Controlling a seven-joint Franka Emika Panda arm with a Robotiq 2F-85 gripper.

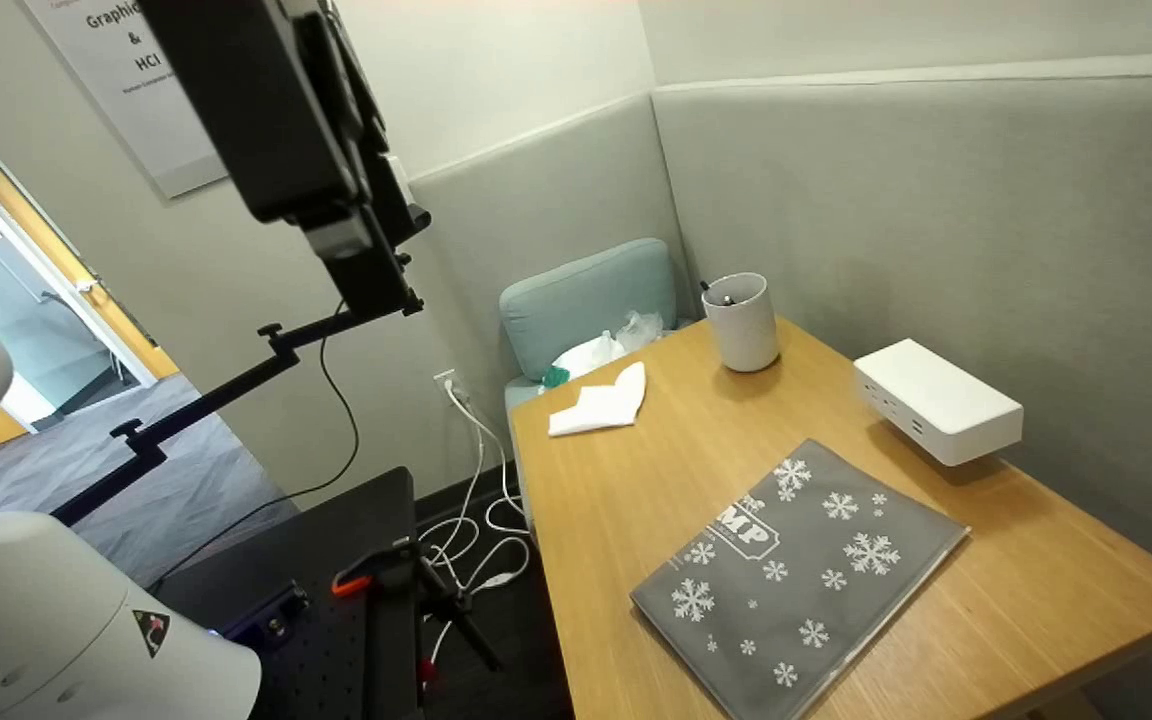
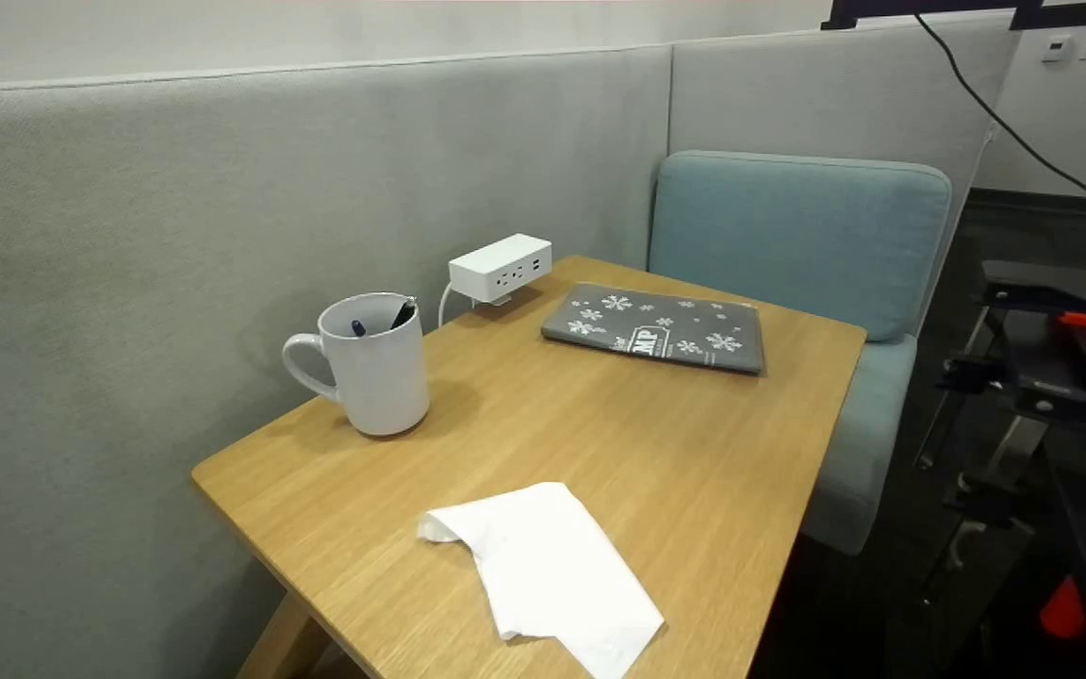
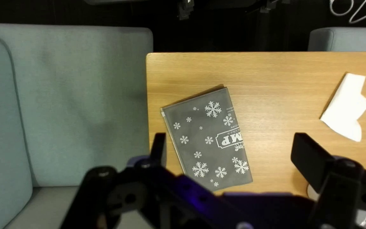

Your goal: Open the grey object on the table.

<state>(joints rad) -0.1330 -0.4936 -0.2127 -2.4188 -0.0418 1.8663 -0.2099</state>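
The grey object [image 1: 801,590] is a flat grey folder with white snowflakes on its upper face. It lies flat and closed on the light wood table [image 1: 601,520], and also shows in an exterior view [image 2: 661,330] and in the wrist view [image 3: 203,143]. A pale zip-like edge runs along one long side, with a small white slider at its corner in the wrist view. My gripper [image 3: 230,140] is open and empty, high above the table, its fingers framing the folder's lower half. A dark part of the arm or gripper hangs at the upper left in an exterior view.
A white mug with pens [image 1: 744,325] [image 2: 378,368] stands on the table. A white outlet box [image 1: 936,400] [image 2: 501,269] sits at the wall-side edge. A white napkin [image 1: 601,403] [image 2: 552,575] [image 3: 345,108] lies at one end. Padded walls and seats border the table.
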